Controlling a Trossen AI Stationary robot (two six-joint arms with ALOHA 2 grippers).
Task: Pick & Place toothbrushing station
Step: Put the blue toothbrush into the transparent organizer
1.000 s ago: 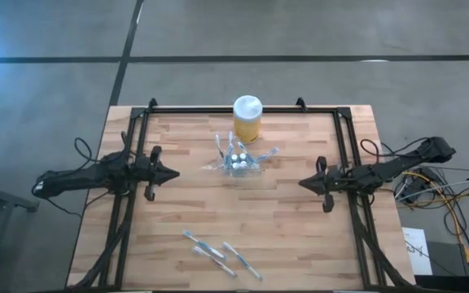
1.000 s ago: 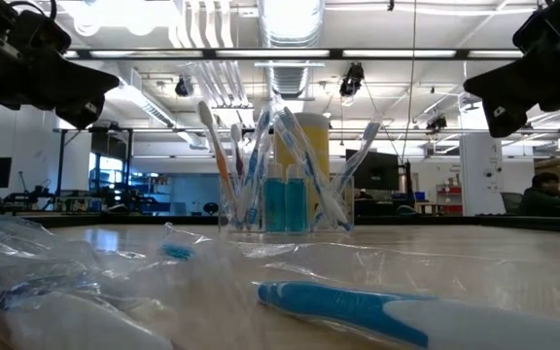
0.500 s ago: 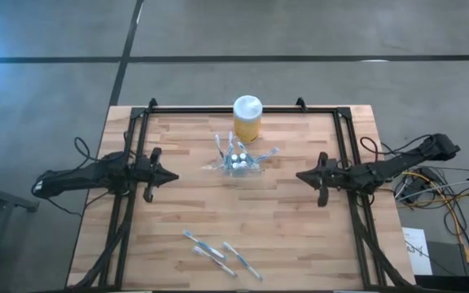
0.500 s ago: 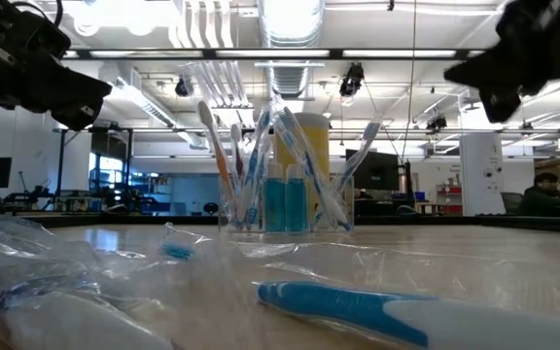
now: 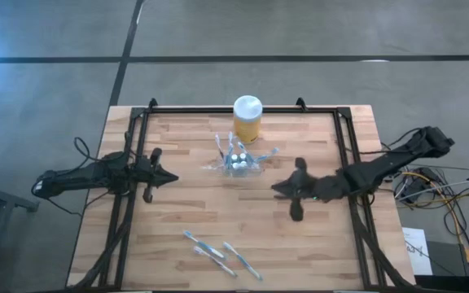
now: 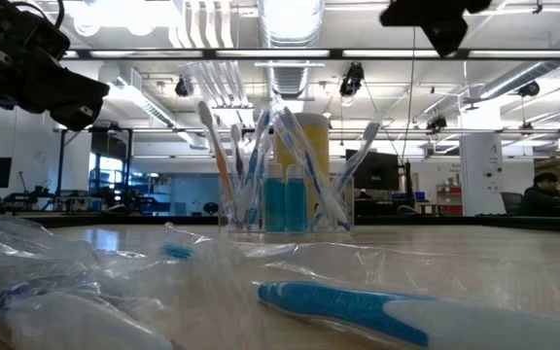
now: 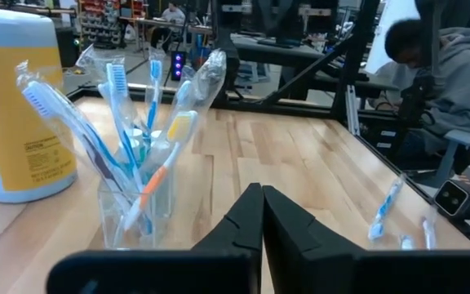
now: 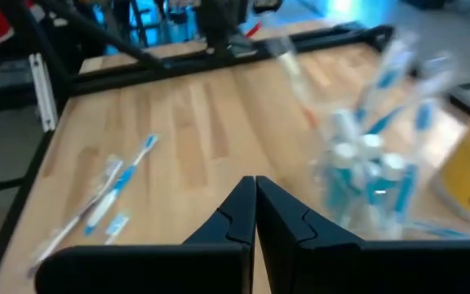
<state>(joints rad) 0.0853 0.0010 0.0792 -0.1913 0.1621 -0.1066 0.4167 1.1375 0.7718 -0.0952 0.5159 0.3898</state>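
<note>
Station [image 5: 236, 162] sits at twelve o'clock on the worktop [image 5: 300, 236], just before the jar [image 5: 247, 119]. Right tool [image 5: 277, 190], pressed together, nears from four o'clock; closed, it could topple the top-heavy brushes [image 6: 224, 156]. Left tool [image 5: 174, 175] waits, pressed together.

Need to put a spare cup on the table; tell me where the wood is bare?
Bare wood lies between the left hand and the loose toothbrushes, and along the table near its right corner. It is crowded around the toothbrushing station, the yellow jar and the right hand.
</note>
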